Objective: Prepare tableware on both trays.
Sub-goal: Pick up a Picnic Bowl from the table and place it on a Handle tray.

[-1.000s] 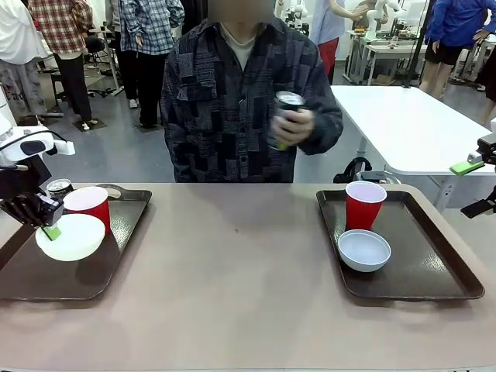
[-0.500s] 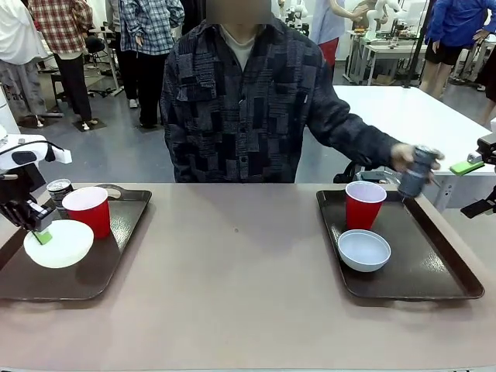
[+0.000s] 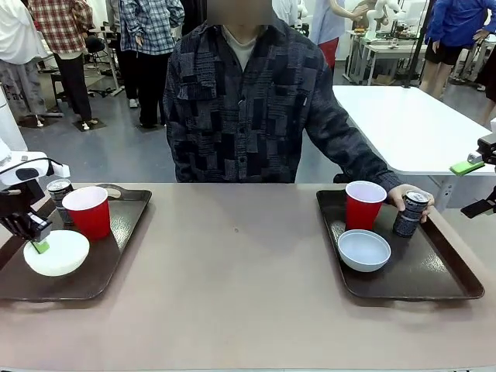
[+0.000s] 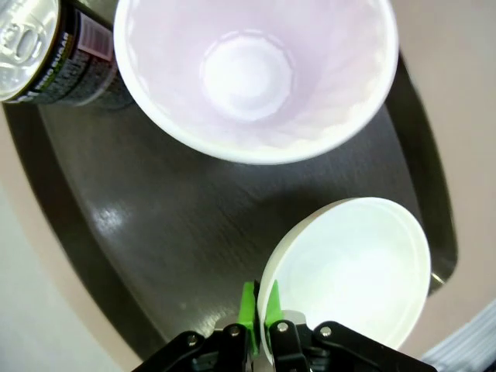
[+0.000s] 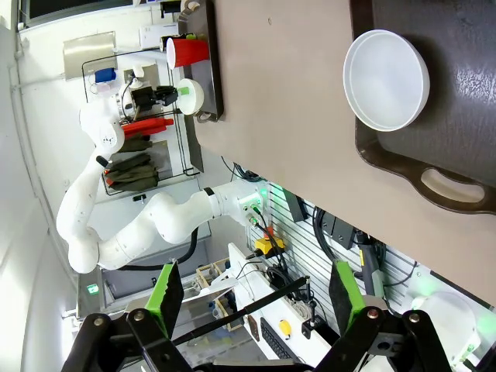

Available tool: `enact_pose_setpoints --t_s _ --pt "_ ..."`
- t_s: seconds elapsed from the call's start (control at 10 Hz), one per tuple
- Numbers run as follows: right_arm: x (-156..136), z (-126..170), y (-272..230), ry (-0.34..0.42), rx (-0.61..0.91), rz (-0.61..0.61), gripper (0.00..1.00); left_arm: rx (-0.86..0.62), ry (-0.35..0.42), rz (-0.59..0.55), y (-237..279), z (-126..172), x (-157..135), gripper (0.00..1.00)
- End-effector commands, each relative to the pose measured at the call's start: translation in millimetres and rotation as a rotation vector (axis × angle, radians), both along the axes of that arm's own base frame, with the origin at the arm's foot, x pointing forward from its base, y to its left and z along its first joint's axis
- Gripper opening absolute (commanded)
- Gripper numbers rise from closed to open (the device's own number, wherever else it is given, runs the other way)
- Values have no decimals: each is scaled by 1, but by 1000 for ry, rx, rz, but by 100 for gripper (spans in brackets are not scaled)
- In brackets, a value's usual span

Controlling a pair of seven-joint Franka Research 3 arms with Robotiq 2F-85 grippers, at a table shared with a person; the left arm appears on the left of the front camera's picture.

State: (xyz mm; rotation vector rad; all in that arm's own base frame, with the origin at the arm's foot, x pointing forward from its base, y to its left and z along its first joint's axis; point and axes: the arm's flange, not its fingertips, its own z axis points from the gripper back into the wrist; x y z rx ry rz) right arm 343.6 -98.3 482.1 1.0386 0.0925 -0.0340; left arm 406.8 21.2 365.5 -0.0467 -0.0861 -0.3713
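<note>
Nearest you, left tray (image 3: pixel 77 287): dark brown plastic, raised rim, rounded corners, faint grain. On it, a white bowl (image 3: pixel 56 253), round, matte, thin-walled; your left claw (image 3: pixel 39 246) is pinched on its rim, green pads either side of the wall. Whether the bowl sits fully down on the tray or just above it, you cannot tell.

Just behind the bowl: a red cup (image 3: pixel 87 211), white and ribbed inside, upright. Beside it, a dark can (image 3: pixel 59 191) with silver top, at the tray's far left.

Right tray (image 3: pixel 434 275), matching: second bowl (image 3: pixel 363 249) at the near side, second cup (image 3: pixel 364 204) behind it, second can (image 3: pixel 408 214) upright on the tray with the person's hand (image 3: pixel 403 196) around it.

Right claw (image 5: pixel 256 302): spread wide, empty, held off the tabletop's right edge.

Step in hand, as you may judge it: setting down the last bowl. Your next move calls for a clean release and a straight lift; the light bowl could tip or drag if a pad catches the rim.
</note>
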Motion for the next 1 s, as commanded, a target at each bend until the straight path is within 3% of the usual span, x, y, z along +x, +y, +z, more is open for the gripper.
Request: enact_pose_setpoints --t_s 0.0,0.2,0.3,0.4,0.5,0.6,0.7,0.8,0.9 --pt "2 1 1 -5 1 3 99 19 -33 16 1 -40 -53 4" --pt "2 1 1 -5 1 3 99 28 -29 29 3 -46 -50 4" --pt "2 1 1 -5 1 3 99 30 -30 33 4 -44 -49 64" --pt "2 1 1 -5 1 3 99 25 -38 35 4 -40 -50 64" --pt "2 1 1 -5 1 3 99 16 -45 34 4 -35 -51 100" --pt "2 1 1 -5 1 3 99 11 -54 34 4 -27 -55 67" --pt "2 1 1 -5 1 3 99 31 -69 35 4 -18 -53 100" --pt "2 1 1 -5 1 3 99 26 -73 33 2 -11 -59 87" --pt "2 1 1 -5 1 3 99 25 -73 24 1 -2 -60 100"
